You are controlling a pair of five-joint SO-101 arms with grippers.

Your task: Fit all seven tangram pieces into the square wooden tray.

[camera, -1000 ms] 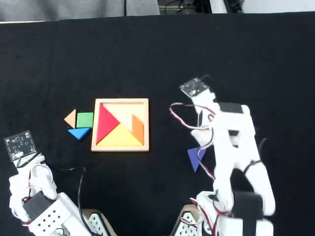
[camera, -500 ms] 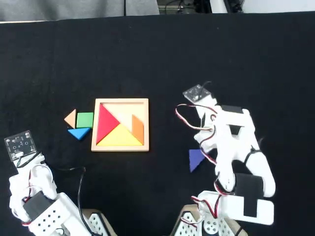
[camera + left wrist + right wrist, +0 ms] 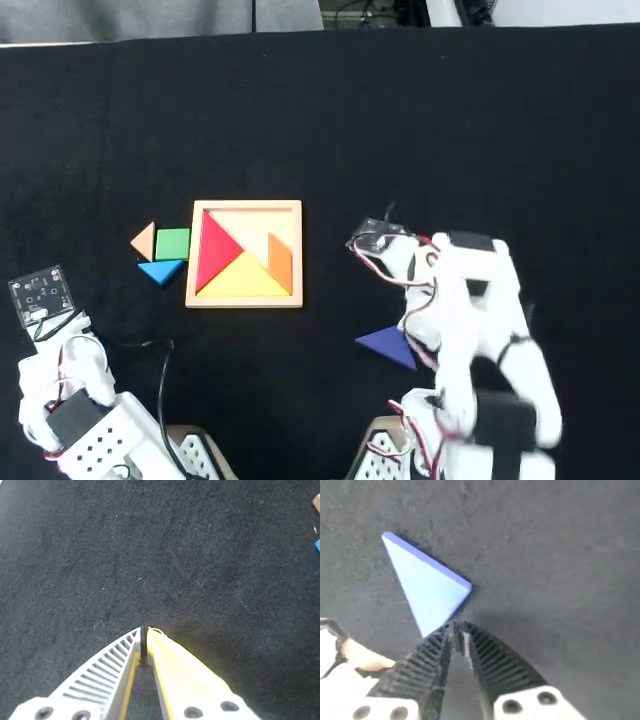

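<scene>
Closest to me, the left hand (image 3: 146,630) is pinched fully closed with nothing in it, sitting over bare black table (image 3: 450,120). The right hand (image 3: 456,626) is closed up too and empty, tips right against the edge of the indigo triangle (image 3: 427,587). That one lies flat on the table, well right of the wooden tray (image 3: 245,206). The tray's got a red triangle (image 3: 215,255), yellow triangle (image 3: 245,280) and orange piece (image 3: 280,262) in it. Just left of it sit a green square (image 3: 172,244), tan triangle (image 3: 144,241) and sky-blue triangle (image 3: 160,270).
</scene>
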